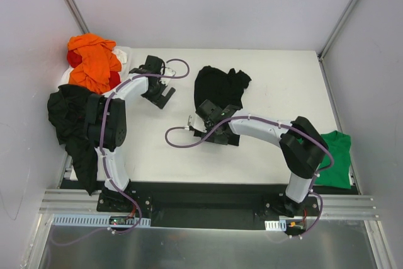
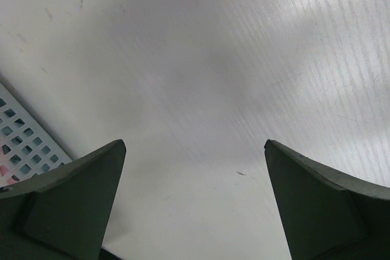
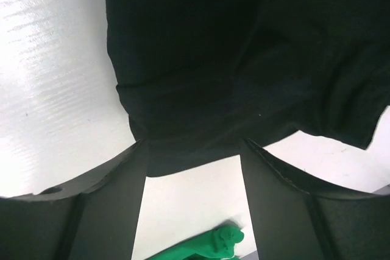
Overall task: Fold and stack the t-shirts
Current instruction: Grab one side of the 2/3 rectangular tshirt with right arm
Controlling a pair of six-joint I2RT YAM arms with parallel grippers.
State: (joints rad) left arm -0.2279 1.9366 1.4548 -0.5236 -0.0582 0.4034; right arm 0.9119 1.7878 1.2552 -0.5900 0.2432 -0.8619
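Black t-shirt (image 3: 244,59) edge between right jaws

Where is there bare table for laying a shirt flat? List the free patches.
Widest: back right, between the middle black shirt and the green shirt. Also the near strip between the left arm and the right arm. Crowded: back left, where the orange heap and the hanging black shirt lie.
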